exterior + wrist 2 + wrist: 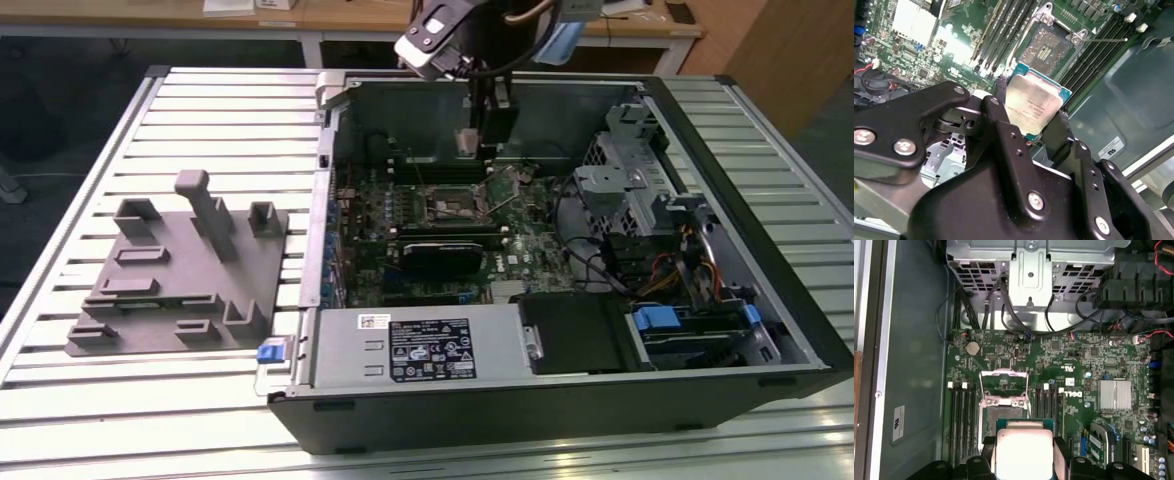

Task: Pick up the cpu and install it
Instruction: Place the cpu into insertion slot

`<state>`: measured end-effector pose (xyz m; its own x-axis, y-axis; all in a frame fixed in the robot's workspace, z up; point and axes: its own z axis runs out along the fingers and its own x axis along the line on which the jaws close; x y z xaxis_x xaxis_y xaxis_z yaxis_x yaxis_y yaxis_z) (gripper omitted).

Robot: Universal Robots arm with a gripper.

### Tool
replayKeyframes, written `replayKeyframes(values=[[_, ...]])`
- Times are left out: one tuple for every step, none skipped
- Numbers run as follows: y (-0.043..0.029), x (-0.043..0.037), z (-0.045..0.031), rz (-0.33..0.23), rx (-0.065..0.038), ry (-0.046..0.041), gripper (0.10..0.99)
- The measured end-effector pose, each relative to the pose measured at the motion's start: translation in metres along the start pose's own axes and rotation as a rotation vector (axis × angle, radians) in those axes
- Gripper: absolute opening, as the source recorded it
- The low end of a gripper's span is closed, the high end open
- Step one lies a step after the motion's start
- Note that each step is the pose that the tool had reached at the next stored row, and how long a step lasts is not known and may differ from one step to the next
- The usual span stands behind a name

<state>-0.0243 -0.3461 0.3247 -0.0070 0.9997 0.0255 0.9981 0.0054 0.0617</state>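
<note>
The cpu (pixel 1035 100), a flat square chip with a shiny silver top and a thin teal rim, is pinched by its edges between the black fingers (pixel 1000 107) of my gripper (pixel 1033 105). Seen from the first wrist view, the cpu (pixel 1024 450) hangs above the motherboard, close to the open socket (pixel 1004 390), whose metal retention frame is lifted. The socket (pixel 1046 47) is bare, with its contact field exposed. In the exterior view my gripper (pixel 478 140) hangs inside the open computer case, above and behind the socket (pixel 451 208), with the cpu (pixel 466 143) a small pale piece at its tip.
The computer case (pixel 561 410) lies open on a slatted metal table (pixel 134 420). A grey plastic fixture tray (pixel 174 270) sits at the exterior view's left. Memory slots (pixel 961 415) flank the socket, and a drive cage (pixel 641 170) and cables (pixel 1004 315) crowd the case.
</note>
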Motion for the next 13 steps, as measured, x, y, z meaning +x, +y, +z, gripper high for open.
replayKeyframes(values=[[-0.0009,0.001,0.0008,0.0,0.0,0.0001,0.541],[-0.0017,0.0022,0.0017,0.0,0.0,0.0,0.541],[-0.0025,0.0032,0.0027,0.0,0.0,-0.0001,0.541],[-0.003,0.0041,0.0043,0.0,0.0,0.0,0.541],[-0.0034,0.0046,0.0062,0.0,0.0,0.0003,0.541],[-0.0037,0.0048,0.0079,0.0,0.0,0.0003,0.541],[-0.0039,0.0049,0.0097,0.0,0.0,0.0004,0.541],[-0.0041,0.005,0.0116,-0.001,0.0,0.0011,0.541],[-0.0042,0.005,0.0133,-0.002,0.0,0.0018,0.541],[-0.0043,0.0049,0.0143,-0.004,0.0,0.0027,0.541],[-0.0044,0.0049,0.015,-0.006,0.0,0.0036,0.541],[-0.0045,0.0049,0.0156,-0.007,0.0,0.0039,0.541],[-0.0045,0.005,0.0162,-0.007,0.0,0.0039,0.541]])
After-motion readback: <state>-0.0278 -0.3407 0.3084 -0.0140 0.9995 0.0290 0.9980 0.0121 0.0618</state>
